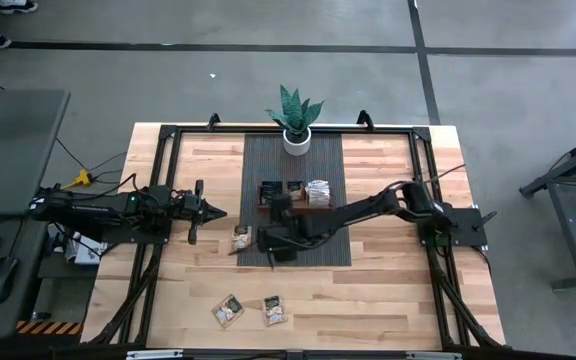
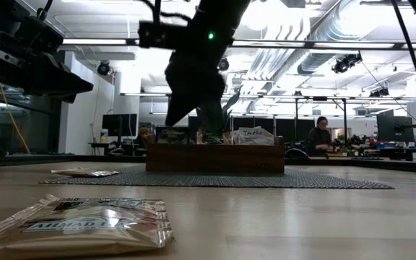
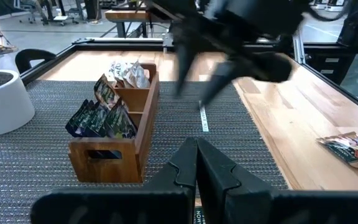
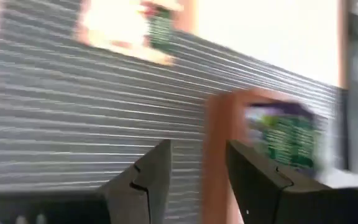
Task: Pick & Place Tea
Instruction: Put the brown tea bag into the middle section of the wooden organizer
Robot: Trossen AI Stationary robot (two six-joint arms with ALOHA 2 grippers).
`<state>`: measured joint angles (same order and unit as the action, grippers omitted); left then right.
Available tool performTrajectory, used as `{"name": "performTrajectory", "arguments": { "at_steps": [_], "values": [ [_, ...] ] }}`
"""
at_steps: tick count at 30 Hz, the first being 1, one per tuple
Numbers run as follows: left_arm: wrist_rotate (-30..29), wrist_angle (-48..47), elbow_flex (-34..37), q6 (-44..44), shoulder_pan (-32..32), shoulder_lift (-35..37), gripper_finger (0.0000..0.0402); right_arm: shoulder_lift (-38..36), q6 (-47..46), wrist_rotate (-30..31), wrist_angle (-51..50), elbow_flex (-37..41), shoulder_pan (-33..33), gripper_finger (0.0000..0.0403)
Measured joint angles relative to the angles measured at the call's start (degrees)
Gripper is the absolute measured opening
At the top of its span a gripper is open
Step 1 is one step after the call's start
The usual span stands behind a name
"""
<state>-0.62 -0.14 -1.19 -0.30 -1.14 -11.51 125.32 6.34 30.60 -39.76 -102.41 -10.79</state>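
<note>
The tea packets stand in the brown wooden tray (image 1: 293,196) on the dark mat; green-black ones (image 3: 98,118) fill the nearer compartments and pale ones (image 3: 129,73) the far one. One loose packet (image 1: 240,238) lies flat at the mat's left edge, and two more (image 1: 229,311) (image 1: 274,310) lie near the table's near edge. My right gripper (image 4: 197,168) is open above the mat, just near-side of the tray (image 4: 213,137), with nothing between its fingers. My left gripper (image 3: 196,163) is shut and hovers left of the mat, pointing toward the tray.
A potted green plant (image 1: 296,120) stands at the mat's far end, behind the tray. A black frame (image 1: 168,135) runs around the table's edges. In the low view one packet (image 2: 78,224) lies close in front and another (image 2: 85,172) sits by the mat. People sit in the room beyond.
</note>
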Motion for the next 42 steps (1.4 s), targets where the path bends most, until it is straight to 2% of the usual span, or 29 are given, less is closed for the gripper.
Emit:
{"name": "performTrajectory", "arguments": {
  "at_steps": [3,8,12,22,42],
  "values": [
    [0.0,0.0,0.0,0.0,0.0,0.0,0.0001,0.0,1.0,-7.6,0.3,0.0,-1.5,0.0147],
    [0.0,0.0,0.0,0.0,0.0,0.0,0.0001,0.0,1.1,-25.4,1.7,0.0,-3.3,0.0151],
    [0.0,0.0,0.0,0.0,0.0,0.0,0.0001,0.0,-0.9,-32.1,2.2,0.0,-4.7,0.0157],
    [0.0,0.0,0.0,0.0,0.0,0.0,0.0001,3.0,-6.9,-35.1,5.3,0.2,-8.7,0.0178],
    [-0.1,0.0,0.0,0.0,0.0,0.0,0.0001,8.5,-12.5,-30.7,10.7,-1.6,-12.7,0.0191]
  ]
}}
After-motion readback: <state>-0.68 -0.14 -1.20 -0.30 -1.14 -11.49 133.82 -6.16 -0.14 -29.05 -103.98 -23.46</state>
